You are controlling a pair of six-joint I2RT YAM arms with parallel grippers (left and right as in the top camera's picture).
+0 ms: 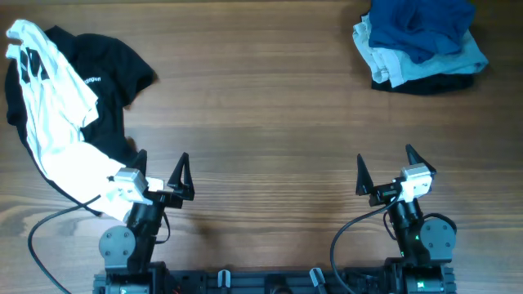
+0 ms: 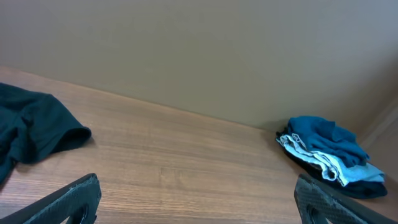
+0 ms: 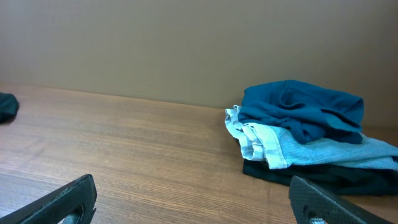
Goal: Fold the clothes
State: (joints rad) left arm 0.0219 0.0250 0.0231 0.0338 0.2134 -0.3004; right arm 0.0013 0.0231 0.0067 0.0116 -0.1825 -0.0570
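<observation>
Overhead view: wooden table [image 1: 261,106], both arms at its near edge.
Left gripper [image 1: 162,159]: jaws spread wide, holding nothing — the white garment [image 1: 49,122] ends just beside it.
Right gripper [image 1: 385,155]: jaws released, empty.
Black tee [image 1: 106,77]: far left, crumpled, partly under the white garment.
Blue shirt [image 1: 421,28]: bunched on top of a pile at the far right corner — pale-blue cloth [image 1: 392,61] beneath it.

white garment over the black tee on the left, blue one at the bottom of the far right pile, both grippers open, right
No: the blue garment lies on top of that pile, as the right wrist view shows. White garment over black tee, left gripper and right gripper open: correct.
</observation>
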